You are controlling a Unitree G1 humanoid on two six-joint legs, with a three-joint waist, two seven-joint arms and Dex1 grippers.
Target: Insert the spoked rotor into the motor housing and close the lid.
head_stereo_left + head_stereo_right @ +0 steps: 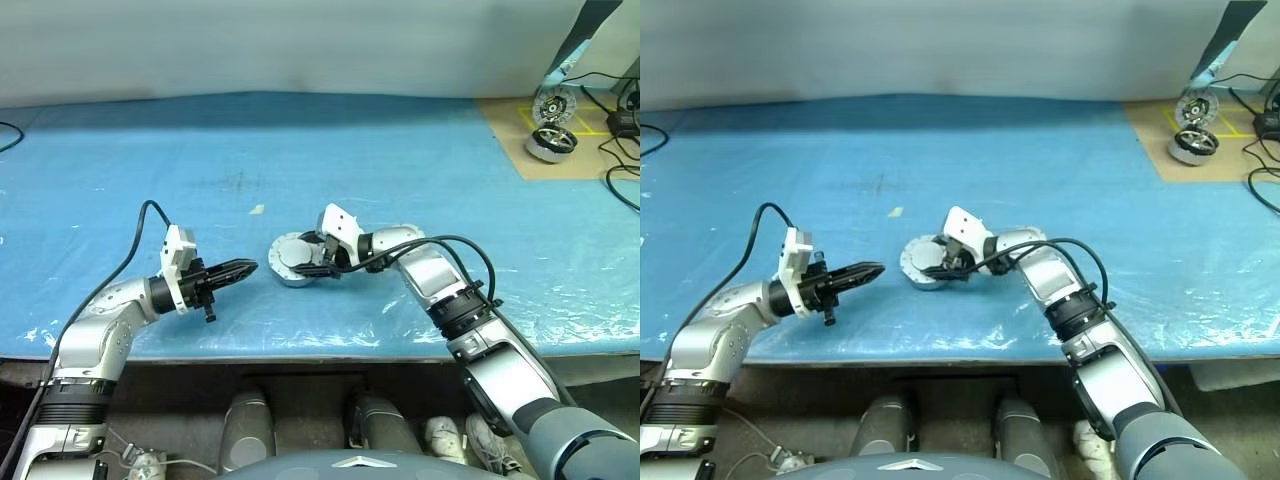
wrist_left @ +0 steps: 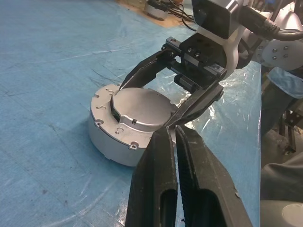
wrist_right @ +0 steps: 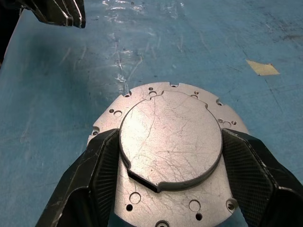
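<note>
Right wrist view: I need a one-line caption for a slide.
Right tool grips the round silver lid from both sides, seated on the motor housing on the blue table.

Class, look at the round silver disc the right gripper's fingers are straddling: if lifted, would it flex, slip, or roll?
The lid looks like solid metal, so probably rigid. Its smooth, scratched face and thin edge may slip between the right gripper's fingers. Lying flat on the motor housing, it is unlikely to roll.

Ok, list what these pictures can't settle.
- Spoked rotor: whether it sits inside the motor housing; the lid covers it.
- Lid's seating: right pincer hides its rim, eye views.
- Housing's near edge: cut off by the right wrist view's frame.
- Wheels on the brown board: too small for detail, eye views.
</note>
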